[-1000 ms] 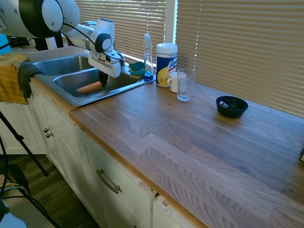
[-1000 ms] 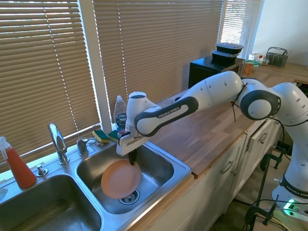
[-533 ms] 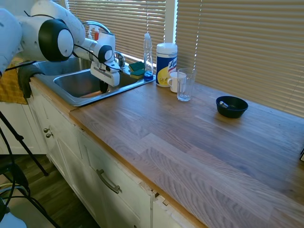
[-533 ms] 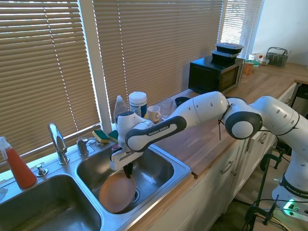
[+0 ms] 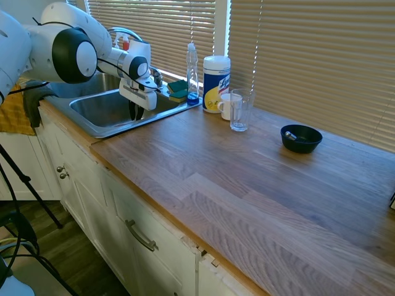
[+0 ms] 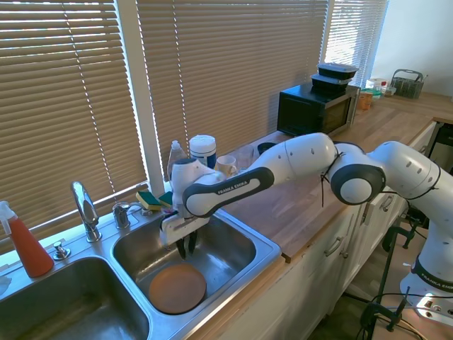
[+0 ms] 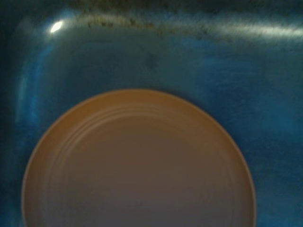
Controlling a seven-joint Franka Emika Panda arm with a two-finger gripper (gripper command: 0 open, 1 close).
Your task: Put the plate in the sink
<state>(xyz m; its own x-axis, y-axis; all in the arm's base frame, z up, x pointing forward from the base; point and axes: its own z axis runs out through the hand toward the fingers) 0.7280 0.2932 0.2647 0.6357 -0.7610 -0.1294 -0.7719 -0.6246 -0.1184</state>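
A terracotta-orange plate [image 6: 178,288] lies flat on the floor of the stainless steel sink [image 6: 241,244], in the basin nearer the wooden table [image 5: 247,179]. Just above it the claw [image 6: 185,245] hangs empty, fingers slightly parted. The plate looks stiff, smooth and breakable; any further hold would best pinch its low raised rim.

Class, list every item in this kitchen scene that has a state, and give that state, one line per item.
plate: lying flat in the sink, released
sink: basin holds only the plate
gripper: open, above the plate
glass: upright, looks empty
dark bowl: upright on the counter
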